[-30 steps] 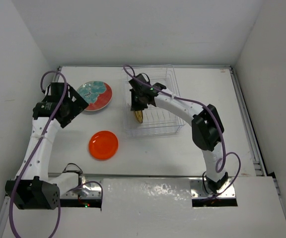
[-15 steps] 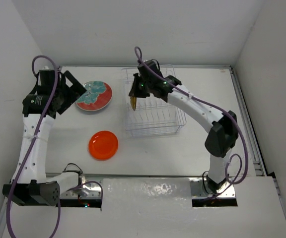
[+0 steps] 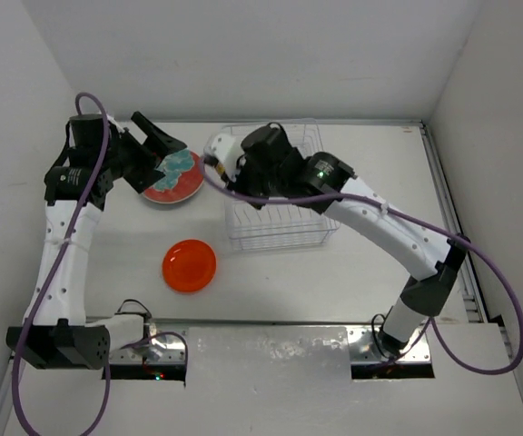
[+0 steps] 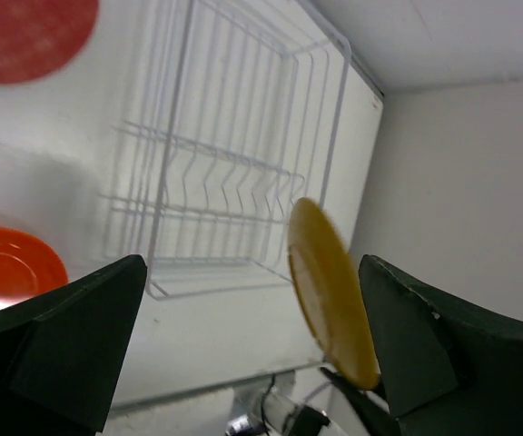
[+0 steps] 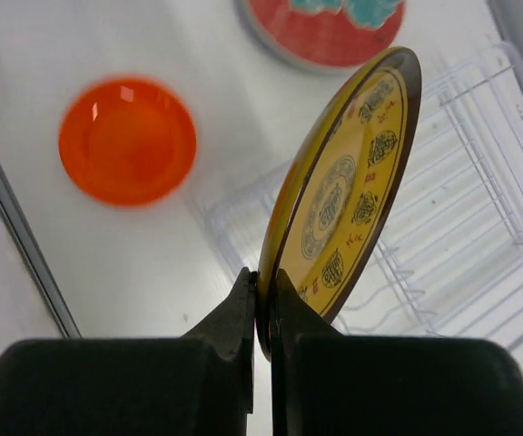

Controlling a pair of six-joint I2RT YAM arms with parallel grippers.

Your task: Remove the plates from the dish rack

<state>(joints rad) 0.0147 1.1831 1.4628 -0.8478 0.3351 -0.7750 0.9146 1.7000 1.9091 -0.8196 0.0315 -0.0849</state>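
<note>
My right gripper point(image 5: 263, 282) is shut on the lower rim of a yellow-brown patterned plate point(image 5: 343, 191) and holds it on edge, high above the white wire dish rack point(image 5: 461, 254). In the top view the right wrist point(image 3: 266, 163) hides this plate over the rack's point(image 3: 284, 222) left part. My left gripper point(image 3: 162, 156) is open and empty, raised above the red plate with teal blotches point(image 3: 175, 177). Its view shows the held plate point(image 4: 330, 291) in the air between the open fingers and the rack point(image 4: 234, 182) with no plates in its visible slots. A plain orange plate point(image 3: 189, 265) lies flat on the table.
The red plate point(image 5: 325, 27) and the orange plate point(image 5: 127, 141) lie left of the rack. White walls close in the table at the back and on both sides. A metal rail point(image 3: 452, 227) runs along the right edge.
My right arm has lifted the patterned plate out of the rack and raised it high. My left gripper has risen and turned toward the rack.
</note>
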